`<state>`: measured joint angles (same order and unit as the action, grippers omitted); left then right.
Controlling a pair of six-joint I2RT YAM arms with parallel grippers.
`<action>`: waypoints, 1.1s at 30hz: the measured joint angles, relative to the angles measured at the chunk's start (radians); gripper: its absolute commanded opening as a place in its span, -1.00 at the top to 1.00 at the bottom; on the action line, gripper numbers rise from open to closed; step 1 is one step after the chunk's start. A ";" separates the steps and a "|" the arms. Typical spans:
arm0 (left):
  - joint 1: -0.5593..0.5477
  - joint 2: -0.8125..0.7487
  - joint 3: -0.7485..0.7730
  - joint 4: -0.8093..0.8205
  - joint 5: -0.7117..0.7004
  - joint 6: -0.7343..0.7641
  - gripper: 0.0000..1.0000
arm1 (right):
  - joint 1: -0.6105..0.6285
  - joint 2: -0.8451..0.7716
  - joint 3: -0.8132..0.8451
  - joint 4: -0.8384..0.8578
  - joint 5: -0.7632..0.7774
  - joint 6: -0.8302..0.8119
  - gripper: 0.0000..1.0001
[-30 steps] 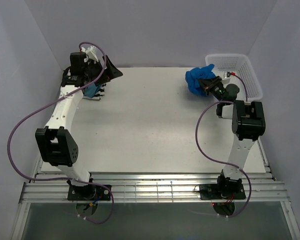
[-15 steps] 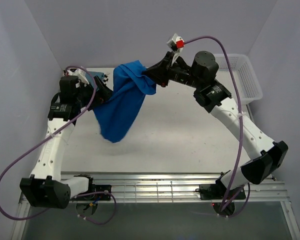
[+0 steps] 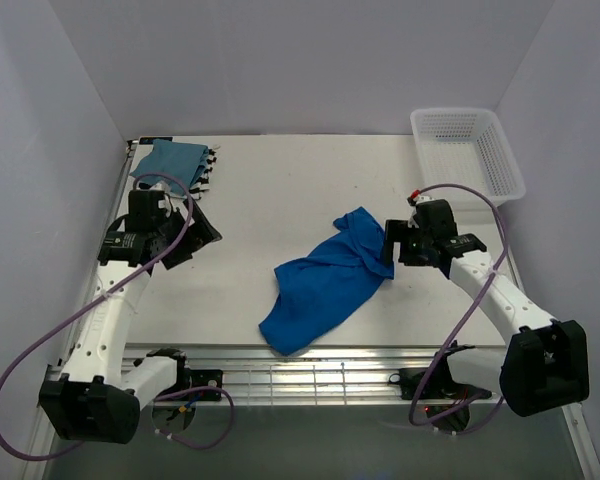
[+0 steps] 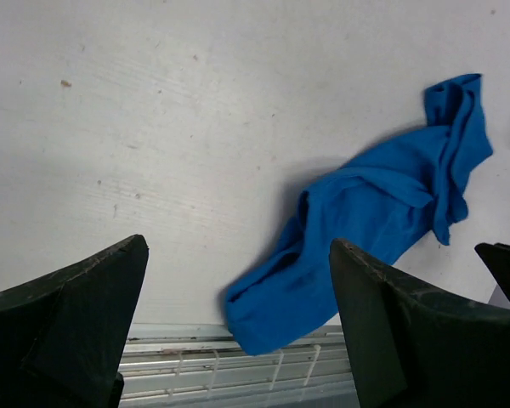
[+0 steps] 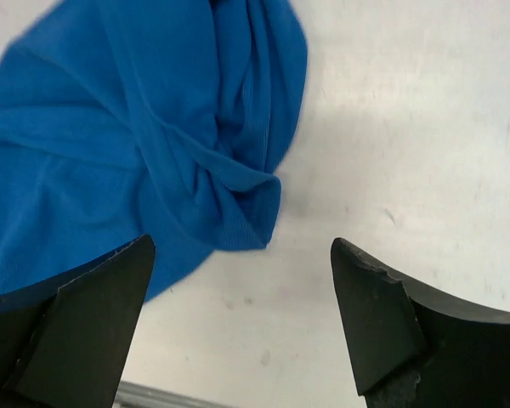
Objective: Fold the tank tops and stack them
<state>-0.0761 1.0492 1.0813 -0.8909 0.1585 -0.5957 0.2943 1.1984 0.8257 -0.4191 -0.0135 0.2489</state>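
The royal blue tank top (image 3: pixel 325 280) lies rumpled and stretched diagonally across the middle of the table, its lower end near the front edge. It also shows in the left wrist view as the blue top (image 4: pixel 365 221) and in the right wrist view as blue cloth (image 5: pixel 136 127). My right gripper (image 3: pixel 388 250) stands open just right of the top's upper end, holding nothing (image 5: pixel 238 314). My left gripper (image 3: pixel 195 235) hangs open well to the left, apart from the cloth (image 4: pixel 238 323). The teal tank top (image 3: pixel 170 160) lies folded at the back left, a striped edge (image 3: pixel 208 168) showing under it.
A white lattice basket (image 3: pixel 500 160) stands at the back right corner. A slatted metal rail (image 3: pixel 310 378) runs along the table's front edge, close to the blue top's lower end.
The blue top hung in the air from my shut right gripper half a second ago; it now lies on the table, released. Both arms have drawn back and lowered.
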 measured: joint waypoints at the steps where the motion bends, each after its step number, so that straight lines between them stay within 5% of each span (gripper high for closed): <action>1: 0.000 0.005 -0.021 -0.008 -0.004 -0.002 -0.96 | -0.011 -0.015 -0.025 -0.036 0.015 0.003 -0.80; 8: -0.016 -0.023 -0.211 -0.008 0.085 -0.017 -0.96 | 0.002 -0.270 -0.050 -0.113 0.045 0.002 -0.80; 12: -0.076 -0.086 -0.354 0.024 0.164 -0.047 -0.96 | 0.002 -0.278 -0.050 -0.108 0.039 -0.012 -0.80; 17: -0.164 -0.066 -0.392 0.111 0.204 -0.103 -0.96 | 0.005 -0.132 -0.035 -0.088 -0.013 -0.026 -0.80; 24: -0.332 0.290 -0.248 0.277 0.162 -0.137 -0.92 | 0.053 0.104 0.166 -0.068 0.014 -0.051 -0.80; 32: -0.407 0.589 -0.126 0.373 0.098 -0.134 -0.46 | 0.080 0.342 0.345 -0.037 0.047 -0.077 -0.80; 33: -0.411 0.616 -0.114 0.381 0.092 -0.131 -0.25 | 0.081 0.374 0.365 -0.034 0.053 -0.078 -0.80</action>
<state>-0.4873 1.6650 0.9668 -0.5102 0.2501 -0.7265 0.3756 1.5723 1.1908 -0.4534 0.0391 0.1707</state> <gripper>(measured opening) 0.741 0.900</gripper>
